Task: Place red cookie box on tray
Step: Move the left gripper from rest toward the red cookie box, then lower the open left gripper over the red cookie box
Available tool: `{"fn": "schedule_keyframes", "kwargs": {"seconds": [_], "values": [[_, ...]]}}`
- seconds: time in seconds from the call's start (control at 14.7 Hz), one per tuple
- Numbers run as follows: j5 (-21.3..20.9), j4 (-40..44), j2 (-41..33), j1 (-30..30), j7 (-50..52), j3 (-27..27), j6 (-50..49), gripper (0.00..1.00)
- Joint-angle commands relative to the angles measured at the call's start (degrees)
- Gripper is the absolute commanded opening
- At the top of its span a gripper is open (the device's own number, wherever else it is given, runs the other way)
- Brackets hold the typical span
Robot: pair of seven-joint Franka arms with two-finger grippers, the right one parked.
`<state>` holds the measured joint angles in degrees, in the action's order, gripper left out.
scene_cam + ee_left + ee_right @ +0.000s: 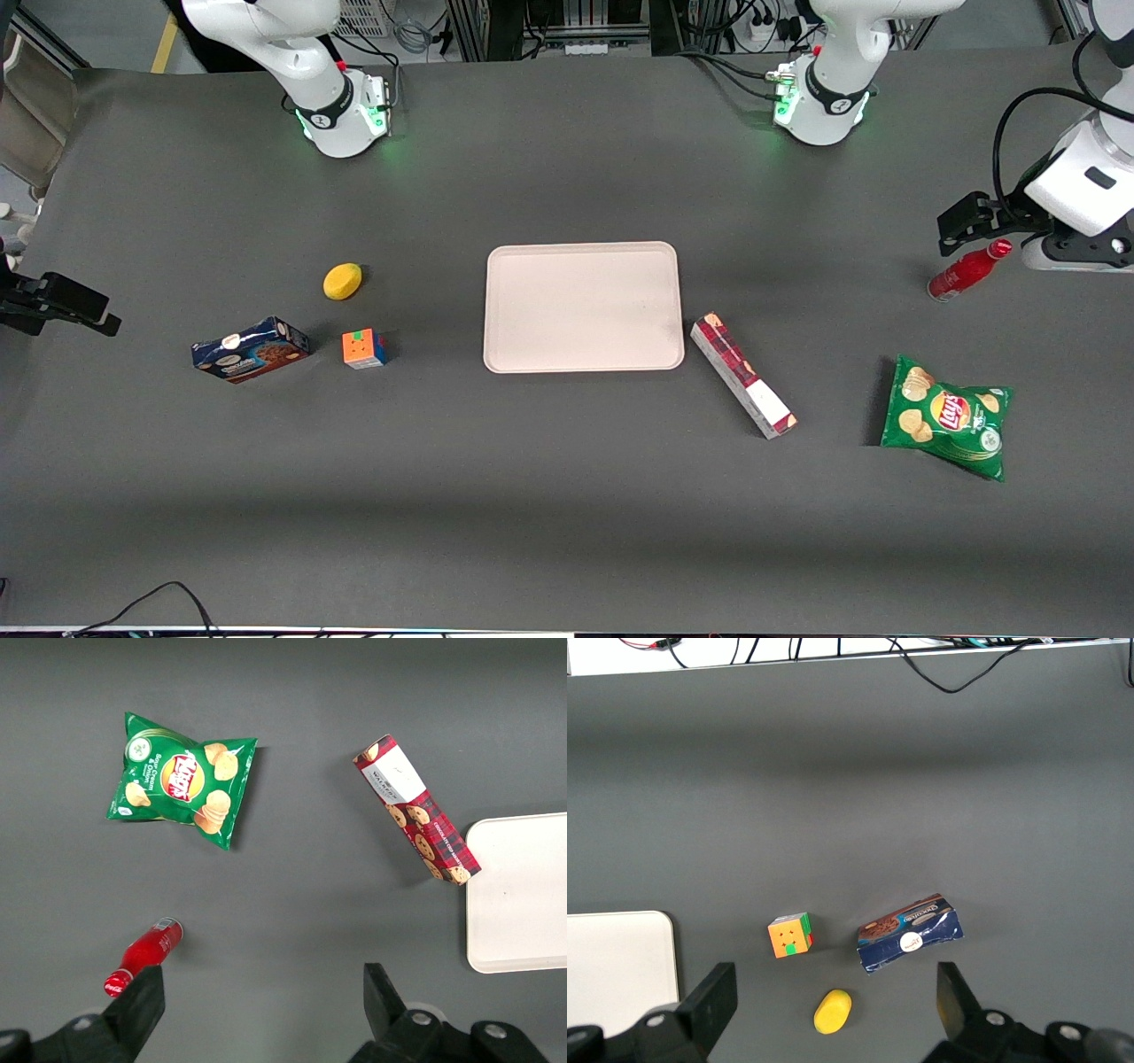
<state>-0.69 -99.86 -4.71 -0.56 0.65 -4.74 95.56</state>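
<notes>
The large flat pale pink-beige tray [584,306] lies in the middle of the dark grey table [567,496], and nothing is on it. The long narrow red plaid cookie box [742,375] lies flat on the table just beside the tray's corner, at about four o'clock from the tray centre, not touching the rim. The green crisp bag [946,417] lies toward the working arm's end, at about three o'clock from the box. The left wrist view shows the cookie pictures on the box [416,809], which the front view hardly gives. The black two-finger gripper [966,221] hangs above the table at the working arm's end, with the small red bottle [967,270] lying just beside it. Its fingers [142,1005] stand wide apart and hold nothing.

The blue cookie box [251,349], the coloured puzzle cube [364,348] and the yellow lemon-like thing [342,281] lie toward the parked arm's end; the left wrist view does not show them.
</notes>
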Motion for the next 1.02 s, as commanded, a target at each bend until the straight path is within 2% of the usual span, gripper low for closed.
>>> {"fn": "schedule_keyframes", "kwargs": {"seconds": [0.0,0.2,0.95], "values": [[0.25,1.95,0.67,0.12,0.49,-0.53,-1.96,1.0],[2.09,1.78,0.84,0.48,3.11,-1.58,-1.87,1.0],[2.35,1.25,7.51,0.74,42.29,-14.94,2.94,1.0]]}}
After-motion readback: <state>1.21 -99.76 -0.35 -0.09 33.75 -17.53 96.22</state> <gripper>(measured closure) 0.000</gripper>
